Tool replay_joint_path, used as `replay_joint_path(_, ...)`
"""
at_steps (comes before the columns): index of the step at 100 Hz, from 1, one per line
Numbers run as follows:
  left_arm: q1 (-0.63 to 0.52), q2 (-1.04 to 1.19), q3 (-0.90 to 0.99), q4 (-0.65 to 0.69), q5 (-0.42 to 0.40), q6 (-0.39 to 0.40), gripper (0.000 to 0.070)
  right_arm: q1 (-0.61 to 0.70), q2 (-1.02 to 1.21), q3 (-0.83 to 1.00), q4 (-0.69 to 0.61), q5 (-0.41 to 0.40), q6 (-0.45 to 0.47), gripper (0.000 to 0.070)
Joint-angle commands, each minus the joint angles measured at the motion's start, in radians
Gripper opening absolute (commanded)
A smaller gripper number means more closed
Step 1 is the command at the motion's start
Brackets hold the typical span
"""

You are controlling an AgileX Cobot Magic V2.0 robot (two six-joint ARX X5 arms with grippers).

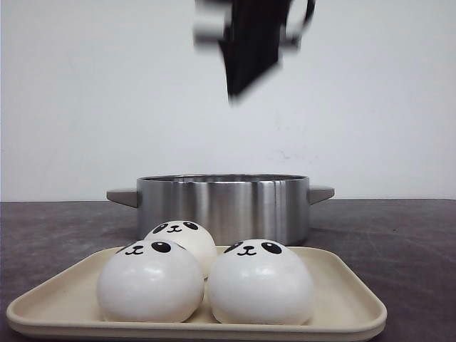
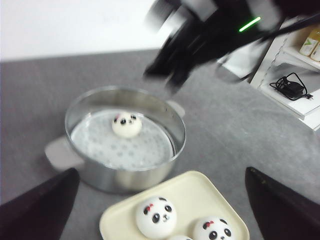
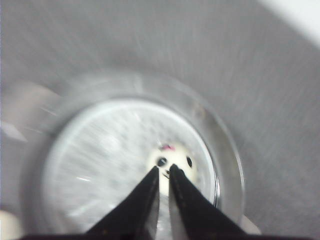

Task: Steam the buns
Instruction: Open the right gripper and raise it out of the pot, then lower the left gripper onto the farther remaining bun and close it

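— What's in the steamer pot (image 2: pixel 125 140)?

— One panda bun (image 2: pixel 126 124), sitting on the perforated plate inside, toward the far side of the pot. The pot stands on the grey bench (image 2: pixel 235 135), just behind the cream tray (image 1: pixel 342 299).

— And the tray?

— Three panda buns (image 1: pixel 260 281) on it, two in front touching each other, one behind them.

— Where are the right fingers (image 3: pixel 164 172)?

— High over the pot, blurred, nearly closed with only a thin slit between the tips, and nothing in them. In the right wrist view the bun in the pot lies directly beyond the tips, well apart from them.

— The left fingers (image 2: pixel 30 200)?

— Spread wide apart, empty, above the tray's near side.
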Motion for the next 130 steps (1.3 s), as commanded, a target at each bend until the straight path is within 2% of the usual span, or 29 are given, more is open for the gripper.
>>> replay_joint_path(1, -0.005, 0.049, 0.016, 0.002, 0.022, -0.074, 0.0673, 0.045, -0.070, 0.024, -0.041, 0.003, 0.037, 0.0009)
replay_joint_path(14, -0.015, 0.170, 0.016, -0.043, 0.069, -0.127, 0.0673, 0.159, -0.229, 0.024, -0.112, 0.070, 0.041, 0.0009)
replay_joint_path(30, -0.057, 0.345, 0.016, -0.139, 0.068, -0.137, 0.0670, 0.294, -0.379, 0.024, -0.175, 0.263, 0.095, 0.0009)
replay_joint_path(38, -0.088, 0.436, 0.016, -0.149, 0.068, -0.140, 0.0670, 0.336, -0.440, 0.024, -0.210, 0.317, 0.132, 0.0009)
replay_joint_path(57, -0.184, 0.634, 0.016, -0.068, 0.036, -0.141, 0.0670, 0.377, -0.555, 0.024, -0.241, 0.320, 0.159, 0.0009)
replay_joint_path(91, -0.260, 0.875, 0.017, 0.150, -0.141, -0.200, 0.0673, 0.383, -0.659, 0.024, -0.316, 0.346, 0.247, 0.0009)
replay_joint_path(108, -0.260, 0.948, 0.027, 0.214, -0.163, -0.280, 0.0674, 0.384, -0.670, 0.024, -0.337, 0.346, 0.253, 0.0008)
replay_joint_path(130, -0.266, 0.993, 0.035, 0.246, -0.161, -0.298, 0.0673, 0.384, -0.668, 0.024, -0.348, 0.347, 0.256, 0.0008)
